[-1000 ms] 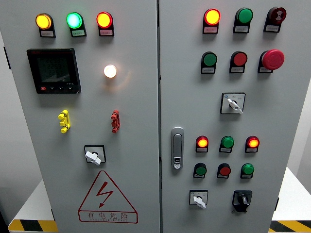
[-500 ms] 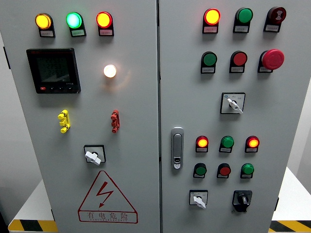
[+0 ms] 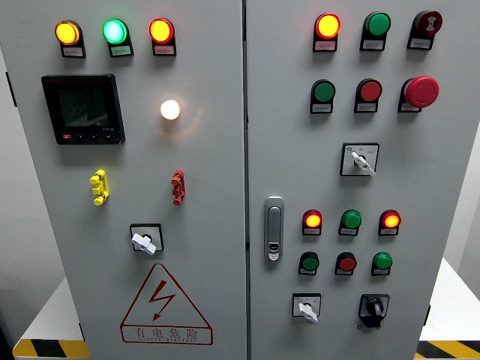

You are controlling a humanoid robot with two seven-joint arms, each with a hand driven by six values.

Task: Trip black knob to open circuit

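Where cabinet's lower right shows black knob (image 3: 373,308) | white selector (image 3: 307,308) beside | fingers unseen, state unknowable

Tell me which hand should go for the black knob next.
Right, probably. Neither hand is in view, but the black knob sits at the lower right of the right-hand door, on the side where the right arm comes in.

The left cabinet door (image 3: 202,150) bears a red triangular warning sign (image 3: 166,306) with a lightning bolt and the characters 有电危险 beneath it. The small label plates (image 3: 120,51) under the lamps and buttons are too small to read.
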